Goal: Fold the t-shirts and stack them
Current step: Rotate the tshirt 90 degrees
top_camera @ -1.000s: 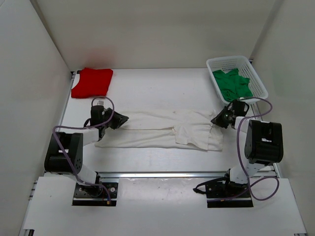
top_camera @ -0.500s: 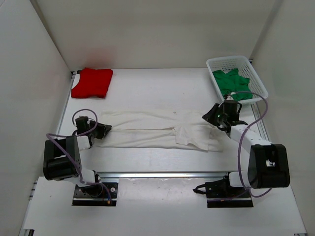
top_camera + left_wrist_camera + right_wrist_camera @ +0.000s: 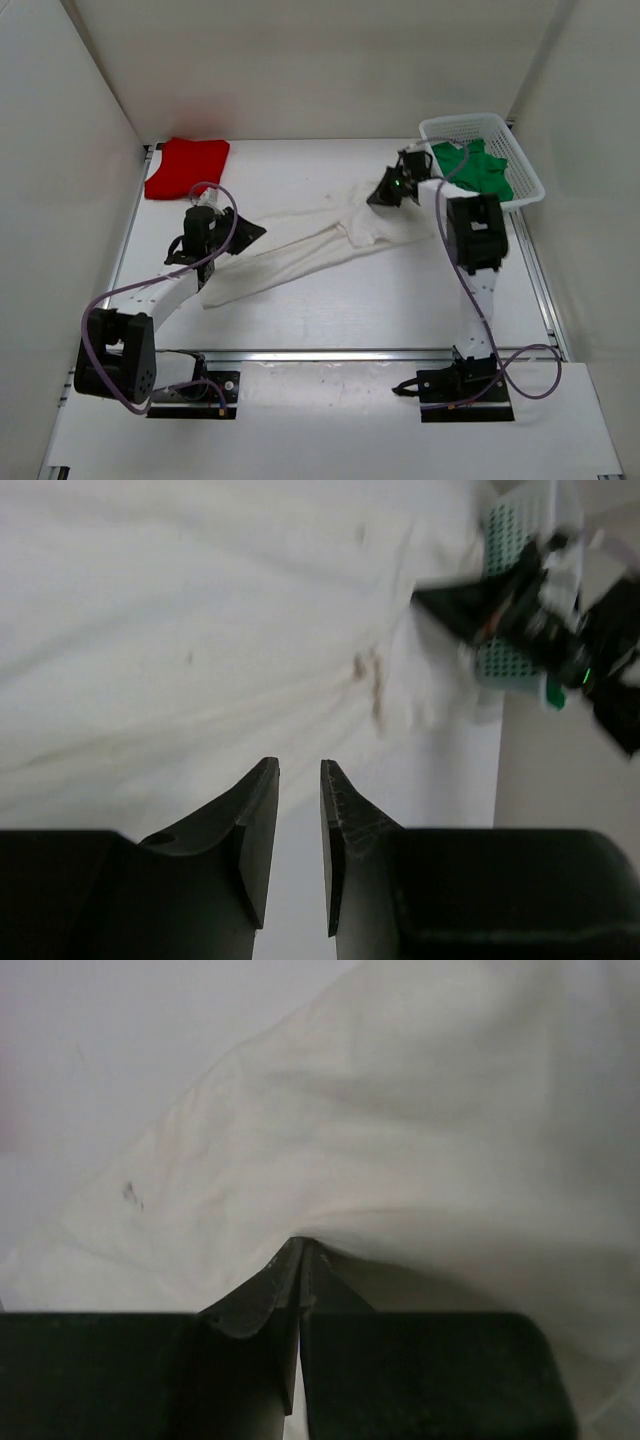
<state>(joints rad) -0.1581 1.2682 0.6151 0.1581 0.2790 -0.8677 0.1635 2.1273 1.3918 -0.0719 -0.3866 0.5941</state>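
On the counter (image 3: 330,315), the white shirt (image 3: 300,255) lay as a long crumpled band, running aslant from its near-left end up toward the far right. The left claw (image 3: 245,235) sat at the band's left part. In its wrist view its fingers (image 3: 255,820) stood a narrow gap apart with nothing between them, and the cloth (image 3: 200,630), marked by a few brownish spots, spread just beyond the tips. Farther off, the right claw (image 3: 383,192) was pressed together on a fold of the same shirt. The wrist view showed the fabric (image 3: 400,1110) pinched at the tips (image 3: 300,1248) and draping away from them. Just beside that claw, at the far right, the basket (image 3: 460,120) held the crumpled green shirt (image 3: 478,170). The red shirt (image 3: 187,167) lay folded in the far-left corner, well apart from both claws.
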